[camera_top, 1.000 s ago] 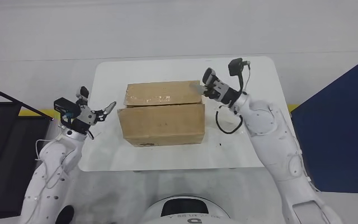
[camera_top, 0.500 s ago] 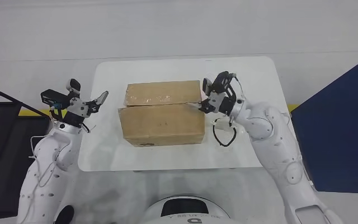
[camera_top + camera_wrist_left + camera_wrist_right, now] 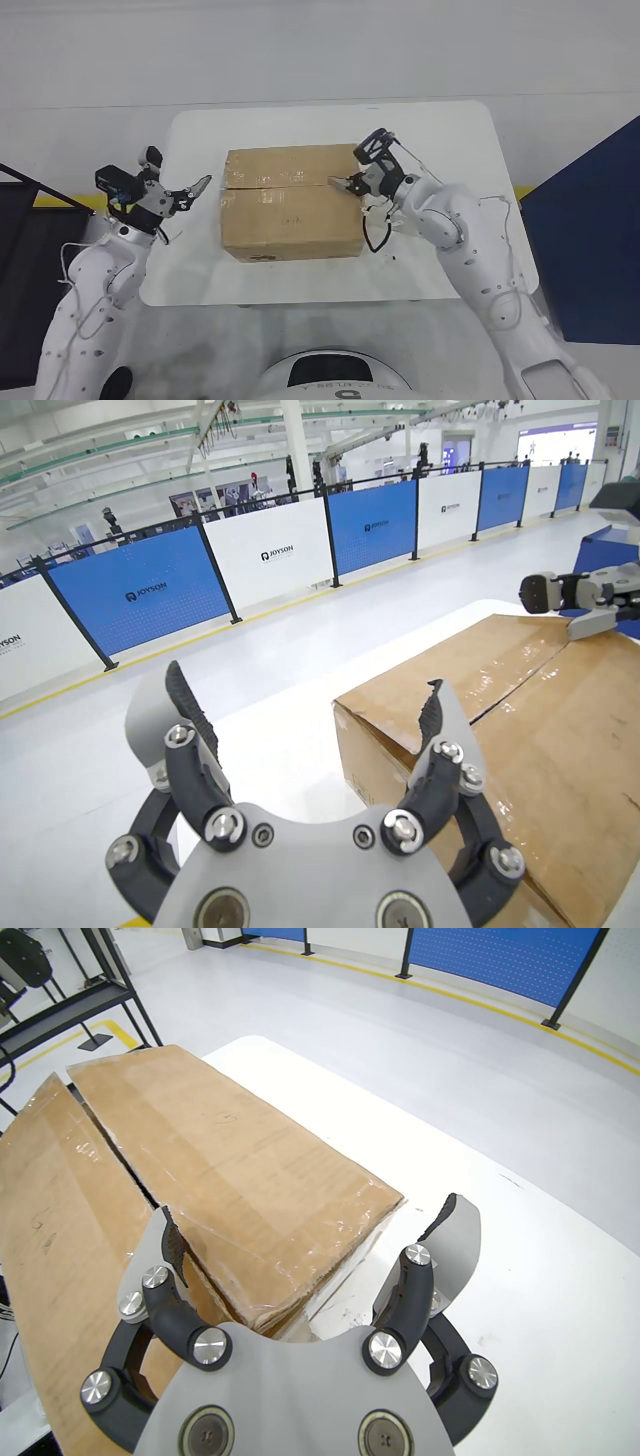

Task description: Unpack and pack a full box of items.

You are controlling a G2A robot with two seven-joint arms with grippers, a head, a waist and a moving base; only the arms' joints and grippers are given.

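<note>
The cardboard box point(image 3: 290, 205) point(image 3: 550, 740) point(image 3: 225, 1153) is sitting in the middle of the white table point(image 3: 430, 130), its two top flaps lying down and meeting along a lengthwise seam that is showing a narrow dark gap. Glossy clear tape is clinging to the flaps near the seam and at the box's right end.

The right gripper point(image 3: 352, 165) point(image 3: 310, 1210) point(image 3: 560, 610) is hanging over the box's right end with its jaws spread wide and holding nothing. One jaw is lying on top of the box at the seam, the other is hovering past the box's far right corner, so the far flap's corner is sitting between them.

The left gripper point(image 3: 195, 193) point(image 3: 304, 676) is hovering off the box's left end, near it but apart, jaws also spread wide and empty, pointing toward the box.

A small handwritten mark is showing on each flap, too faint to read with certainty. A small printed label is sitting low on the box's left end and another low on its near side, both too small to read. Behind the box, blue and white fence panels point(image 3: 370, 525) are each carrying a printed logo.
</note>
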